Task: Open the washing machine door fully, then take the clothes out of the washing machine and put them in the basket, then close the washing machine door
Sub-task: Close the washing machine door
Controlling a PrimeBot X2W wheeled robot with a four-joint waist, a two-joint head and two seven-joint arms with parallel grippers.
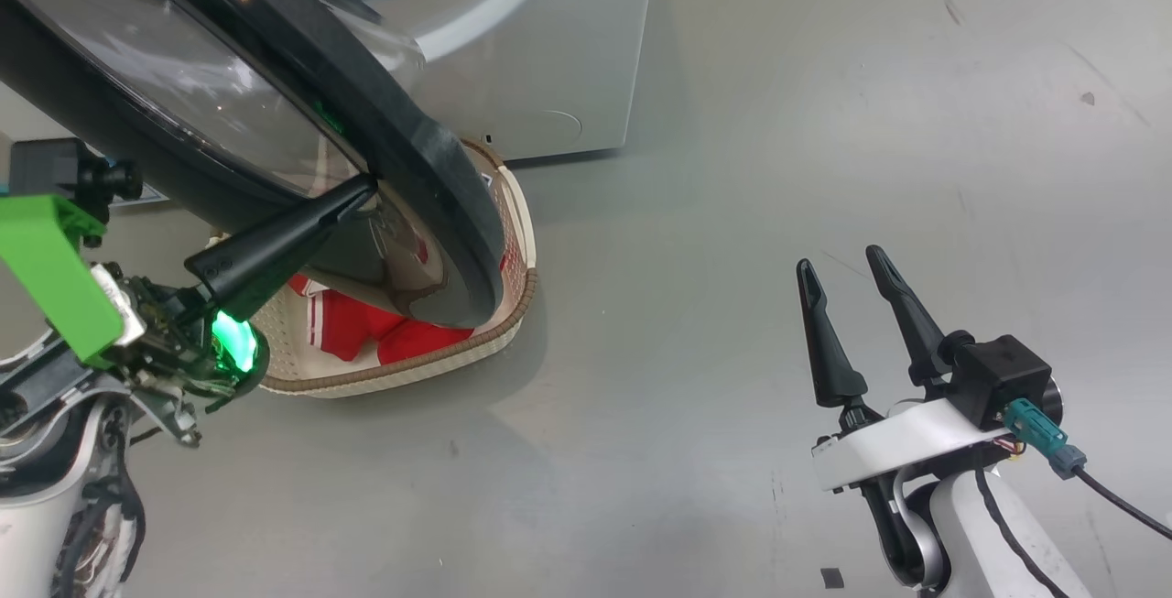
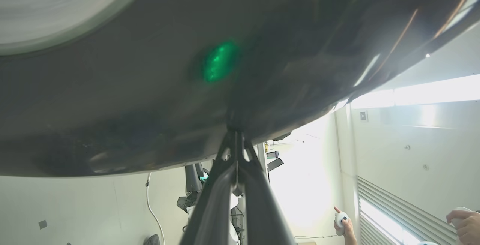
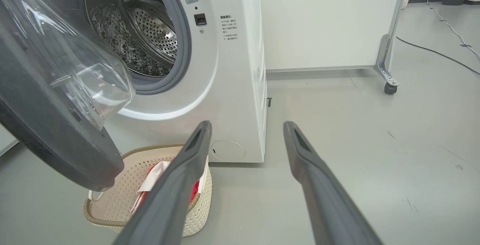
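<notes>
Left gripper (image 1: 363,188), jaws clenched empty, tip against the glossy washing machine door (image 1: 403,122) — a push could skid off. Right gripper (image 1: 840,259) hangs released. Beyond, the door's low edge overhangs the basket (image 1: 439,355) holding the clothes (image 1: 366,328) — it may snag before reaching the washing machine (image 1: 549,58).

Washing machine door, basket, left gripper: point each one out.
washing machine door (image 3: 45,136): right wrist view, on the dark outer rim.
basket (image 3: 120,192): right wrist view, on the perforated inner wall.
left gripper (image 1: 362,190): head view, at the closed fingertips, which are against the door.
</notes>
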